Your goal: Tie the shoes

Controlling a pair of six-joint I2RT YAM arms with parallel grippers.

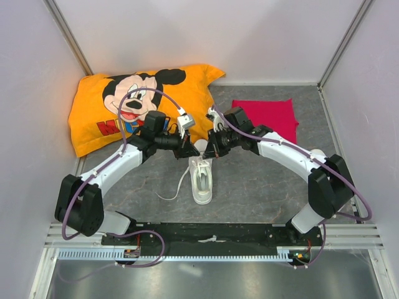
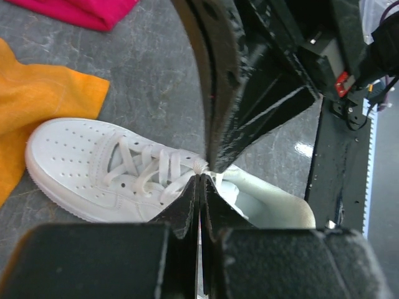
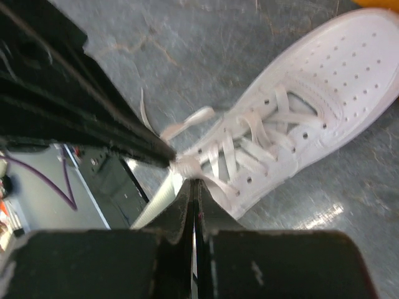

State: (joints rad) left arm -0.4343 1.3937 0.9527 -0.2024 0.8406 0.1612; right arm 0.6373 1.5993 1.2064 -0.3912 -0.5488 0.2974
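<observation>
Between left tool (image 1: 189,151), right tool (image 1: 212,151), one shoe (image 1: 202,182)

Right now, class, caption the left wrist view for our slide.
Left gripper shut on the lace of a white shoe.

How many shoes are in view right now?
2. A white sneaker lies centrally, toe toward the orange pillow. A second shoe partly shows; the right arm hides the rest.

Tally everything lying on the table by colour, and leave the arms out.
White shoes: 2
Orange pillow: 1
Red cloth: 1
Total: 4
</observation>
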